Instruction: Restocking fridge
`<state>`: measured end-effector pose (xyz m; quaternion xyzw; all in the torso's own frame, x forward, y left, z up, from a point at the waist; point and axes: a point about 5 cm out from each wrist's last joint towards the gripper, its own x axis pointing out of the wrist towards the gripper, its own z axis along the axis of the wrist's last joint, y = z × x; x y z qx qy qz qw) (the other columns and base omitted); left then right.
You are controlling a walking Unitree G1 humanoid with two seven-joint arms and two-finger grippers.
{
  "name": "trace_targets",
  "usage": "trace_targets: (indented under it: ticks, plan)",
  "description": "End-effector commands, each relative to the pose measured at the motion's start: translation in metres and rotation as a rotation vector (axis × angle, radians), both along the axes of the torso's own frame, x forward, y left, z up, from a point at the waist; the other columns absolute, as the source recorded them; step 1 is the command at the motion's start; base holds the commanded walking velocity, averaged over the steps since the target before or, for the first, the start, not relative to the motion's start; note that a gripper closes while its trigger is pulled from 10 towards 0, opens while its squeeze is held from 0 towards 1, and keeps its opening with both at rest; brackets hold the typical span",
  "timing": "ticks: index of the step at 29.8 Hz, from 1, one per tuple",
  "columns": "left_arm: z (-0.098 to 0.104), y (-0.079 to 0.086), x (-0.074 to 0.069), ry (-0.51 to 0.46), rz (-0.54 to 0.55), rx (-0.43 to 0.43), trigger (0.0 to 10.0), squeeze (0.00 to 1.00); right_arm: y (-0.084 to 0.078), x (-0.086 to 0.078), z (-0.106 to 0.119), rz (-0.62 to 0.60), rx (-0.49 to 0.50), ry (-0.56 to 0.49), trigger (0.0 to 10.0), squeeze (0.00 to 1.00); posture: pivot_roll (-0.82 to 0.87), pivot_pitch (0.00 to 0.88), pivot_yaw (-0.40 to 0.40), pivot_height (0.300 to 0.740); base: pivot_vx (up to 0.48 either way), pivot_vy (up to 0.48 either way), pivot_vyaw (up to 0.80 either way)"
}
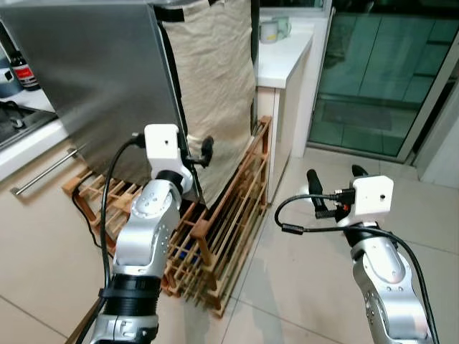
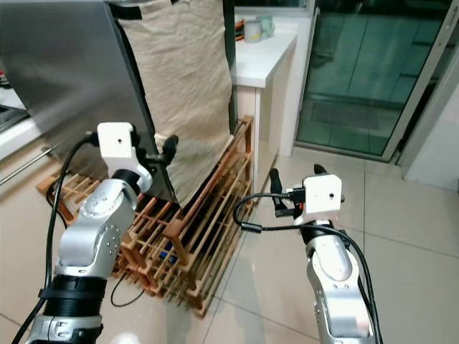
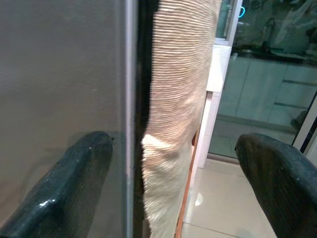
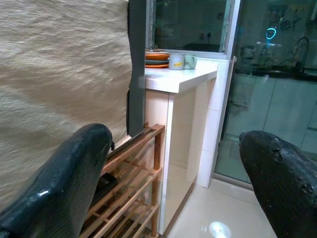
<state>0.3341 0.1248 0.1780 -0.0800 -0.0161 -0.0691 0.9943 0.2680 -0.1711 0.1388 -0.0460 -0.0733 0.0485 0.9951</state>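
The steel fridge door (image 1: pixel 93 72) fills the upper left, with a beige cloth (image 1: pixel 215 79) hanging on the body behind it. My left gripper (image 1: pixel 197 154) is raised at the door's right edge. In the left wrist view it (image 3: pixel 173 188) is open, astride the edge (image 3: pixel 130 99): one finger (image 3: pixel 64 183) lies over the steel face and the other stands well out past the cloth (image 3: pixel 178 99). My right gripper (image 1: pixel 336 178) is open and holds nothing, hovering above the tiled floor to the right and pointing toward the white counter (image 4: pixel 183 79).
A low wooden slatted rack (image 1: pixel 222 236) lies on the floor under the fridge and beside the counter (image 1: pixel 283 50), which carries mugs (image 1: pixel 272 30) and plates. Glass sliding doors (image 1: pixel 380 72) stand at the back right. A worktop with a dark bottle (image 1: pixel 21 68) runs along the left.
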Motion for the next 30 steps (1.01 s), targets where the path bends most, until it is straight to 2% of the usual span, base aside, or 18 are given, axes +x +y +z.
trace_targets:
  ticks: [1, 6, 12, 24, 30]
  plan:
    - [0.004, 0.001, 0.006, -0.009, 0.009, -0.005, 10.0, 0.00, 0.002, 0.000, 0.001, 0.011, 0.009, 0.004, 10.0, 0.05, -0.22, 0.000, 0.094, 0.740, 0.000, 0.000, 0.00]
    - [0.007, -0.008, 0.014, -0.019, -0.011, 0.004, 10.0, 0.00, 0.004, 0.000, -0.001, 0.014, 0.010, 0.009, 10.0, 0.05, -0.22, 0.000, 0.093, 0.740, 0.000, 0.000, 0.00]
    - [0.008, -0.014, 0.037, -0.003, -0.006, 0.029, 10.0, 0.00, 0.006, 0.000, -0.002, 0.016, 0.012, 0.011, 10.0, 0.06, -0.23, 0.000, 0.104, 0.740, 0.000, 0.000, 0.00]
    - [0.013, -0.025, 0.052, -0.016, -0.025, -0.005, 10.0, 0.00, 0.001, -0.005, -0.003, -0.006, 0.005, 0.018, 10.0, 0.05, -0.25, 0.000, 0.113, 0.740, 0.000, 0.000, 0.00]
    - [0.014, -0.044, 0.056, -0.010, -0.081, -0.026, 10.0, 0.00, 0.000, -0.004, -0.004, -0.007, 0.003, 0.021, 10.0, 0.05, -0.26, 0.000, 0.107, 0.740, 0.000, 0.000, 0.00]
